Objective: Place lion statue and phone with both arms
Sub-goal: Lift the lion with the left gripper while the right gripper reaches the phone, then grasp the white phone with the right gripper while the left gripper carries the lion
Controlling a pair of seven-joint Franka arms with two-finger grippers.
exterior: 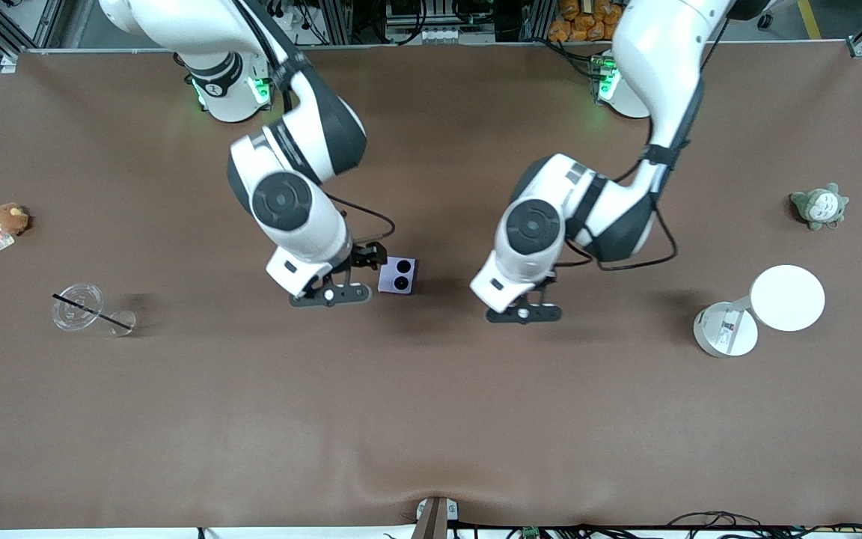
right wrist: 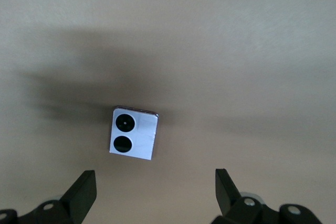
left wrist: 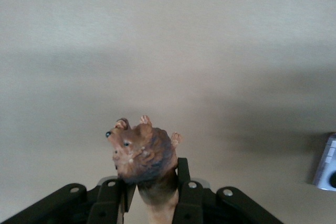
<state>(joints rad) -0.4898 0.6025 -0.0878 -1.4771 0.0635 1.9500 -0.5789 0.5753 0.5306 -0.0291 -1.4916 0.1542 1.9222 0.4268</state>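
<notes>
- Mind the brown table [exterior: 431, 419]: bare cloth only under both hands in the middle of the front view, no marked spot for either object, so easy to set them down in the wrong place or too close together.
- Watch the left gripper [exterior: 523, 314], just below centre of the front view: clamped tight on the lion statue [left wrist: 142, 153], pinching its body while the head and paws stick out past the fingertips [left wrist: 184, 174]. Narrow, off-centre hold on a small rounded figure; likely to twist or slip out under a quick swing.
- Watch the right gripper [exterior: 330, 294], beside it toward the right arm's end of the table: spread fully wide, holding nothing, hovering just short of the phone [exterior: 397, 275]. Risk of shoving the phone along the cloth instead of straddling it if lowered from here.
- Treat the phone as hard to grasp: lying flat at mid-frame between the two hands, camera circles up, thin and smooth. Could skid out as the fingers [right wrist: 84, 190] close, or be caught by one corner only.
- Keep the arms apart: hands close together at mid-frame, so a reach by either one could clip the other.
- Expect the lion statue to tip on release: slim, likely unstable if let go tilted.
</notes>
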